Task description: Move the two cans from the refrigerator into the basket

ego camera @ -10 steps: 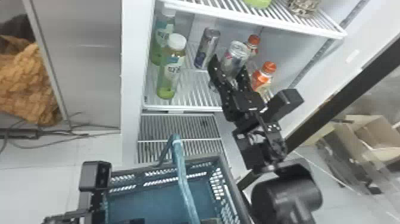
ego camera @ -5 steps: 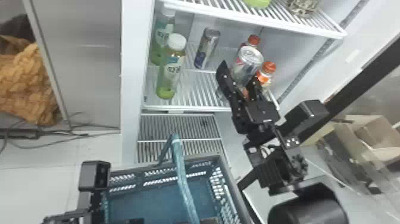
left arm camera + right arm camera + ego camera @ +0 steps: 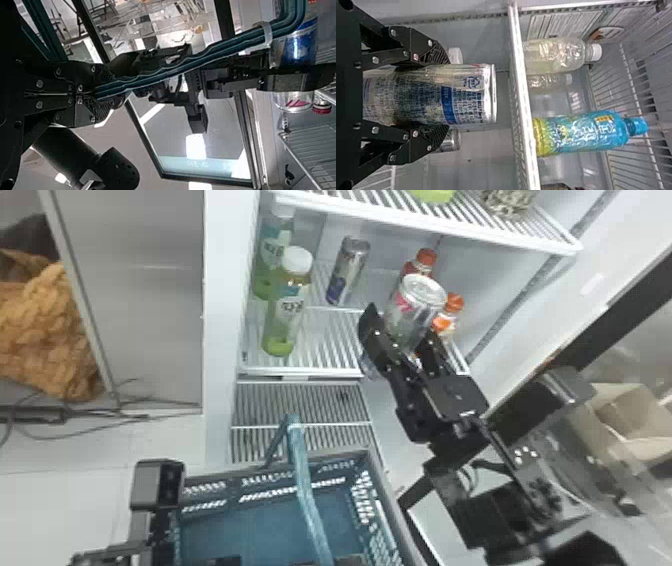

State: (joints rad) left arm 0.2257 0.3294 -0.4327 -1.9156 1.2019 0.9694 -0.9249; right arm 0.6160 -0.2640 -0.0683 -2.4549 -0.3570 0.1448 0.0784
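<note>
The right tool (image 3: 404,331) is clamped on a silver can (image 3: 425,290), a finger against each side of it, in front of the refrigerator's (image 3: 220,340) middle shelf (image 3: 332,342). The can is roughly upright, its top above the fingers. The right wrist view shows blue printing on its side, and the silver end of another can (image 3: 451,141) behind it.

The other can (image 3: 348,270) in the head view stands on the middle shelf, between 2 green bottles (image 3: 281,322) with white caps and the orange-capped bottles (image 3: 452,304). On the upper shelf (image 3: 475,227) are the green base of a container (image 3: 434,195) and a speckled jar (image 3: 509,201). In the right wrist view, a blue-and-yellow bottle (image 3: 589,130) and 2 clear bottles (image 3: 558,55) are beyond a white shelf rail (image 3: 522,95).

The left tool (image 3: 155,522) is at the basket's (image 3: 260,520) left side; in the left wrist view its fingers are together on the blue-green handle (image 3: 186,61). In the head view the handle arches over the basket, which sits in front of the refrigerator with both cans outside it.
</note>
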